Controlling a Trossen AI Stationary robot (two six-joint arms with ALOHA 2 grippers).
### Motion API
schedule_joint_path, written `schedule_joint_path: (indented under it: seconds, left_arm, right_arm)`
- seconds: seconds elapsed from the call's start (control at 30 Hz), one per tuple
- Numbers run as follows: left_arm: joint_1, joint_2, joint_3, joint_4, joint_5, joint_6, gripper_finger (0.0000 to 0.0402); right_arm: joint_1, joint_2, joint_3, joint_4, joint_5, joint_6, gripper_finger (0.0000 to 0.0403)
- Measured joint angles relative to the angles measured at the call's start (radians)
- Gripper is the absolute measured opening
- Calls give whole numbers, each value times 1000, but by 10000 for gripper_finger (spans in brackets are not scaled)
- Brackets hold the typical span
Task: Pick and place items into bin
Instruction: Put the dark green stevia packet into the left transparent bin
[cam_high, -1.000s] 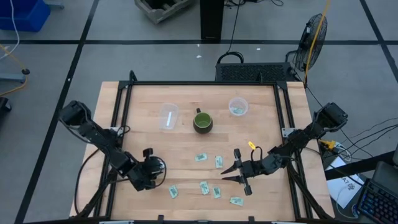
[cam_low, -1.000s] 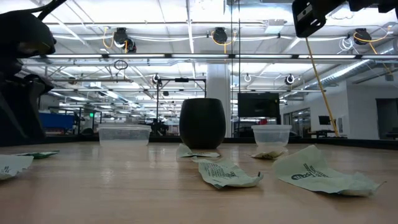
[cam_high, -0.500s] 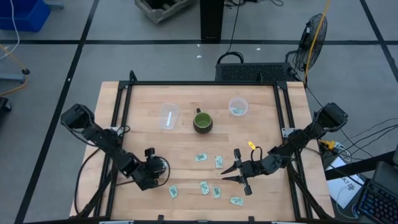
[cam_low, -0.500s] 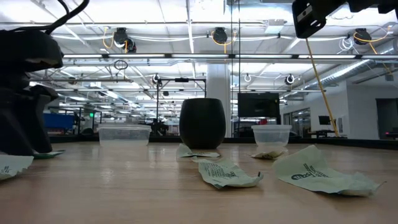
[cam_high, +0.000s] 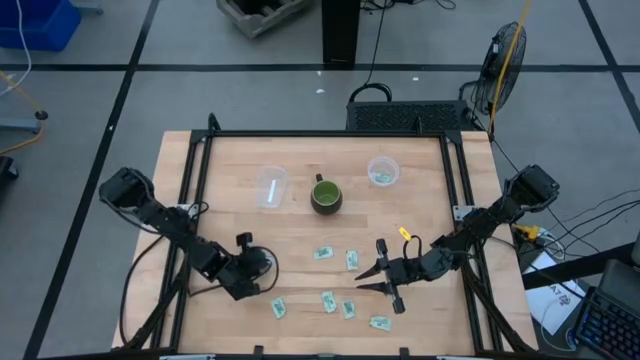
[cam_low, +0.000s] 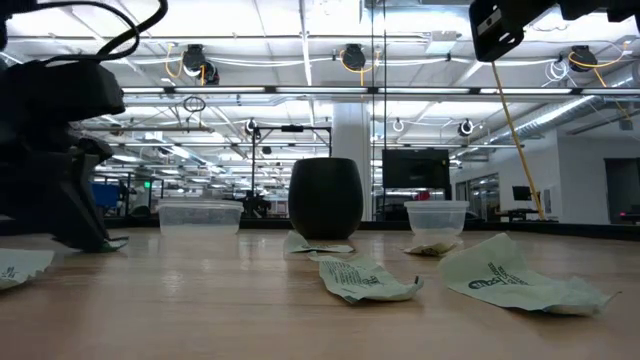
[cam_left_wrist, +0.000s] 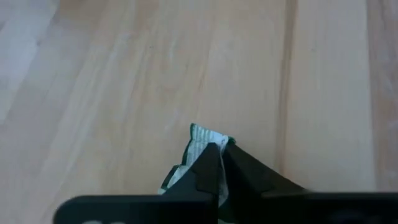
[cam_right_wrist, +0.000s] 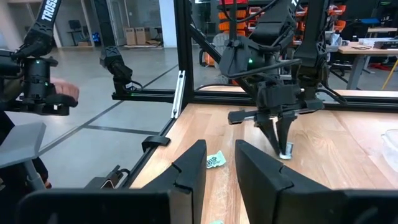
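In the lower left of the high view, the left gripper (cam_high: 262, 283) is standing on the table (cam_high: 300, 230) with its fingers (cam_left_wrist: 211, 165) pressed together on a green-and-white packet (cam_left_wrist: 200, 138). The right gripper (cam_high: 368, 281) is hovering in the lower middle of that view with its fingers a little apart and holding nothing. Other packets (cam_high: 329, 301) are lying between the two grippers, below the mug (cam_high: 326, 195), and one more is sitting in the bin (cam_high: 383, 171) to the mug's right.
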Motion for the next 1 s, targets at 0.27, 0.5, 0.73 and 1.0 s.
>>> schedule_joint_path:
  seconds: [0.27,0.5,0.73,1.0]
  left_arm:
    - [51,-72,-1,45,15,137,14]
    - [132,-204,0,11,-26,310,21]
    - [290,-374,0,-71,-88,421,11]
    - [546,-497,0,-104,-88,488,44]
  right_arm:
    - [0,0,0,0,0,0,77]
    - [0,0,0,0,0,0,77]
    - [0,0,0,0,0,0,77]
    - [0,0,0,-1,0,0,77]
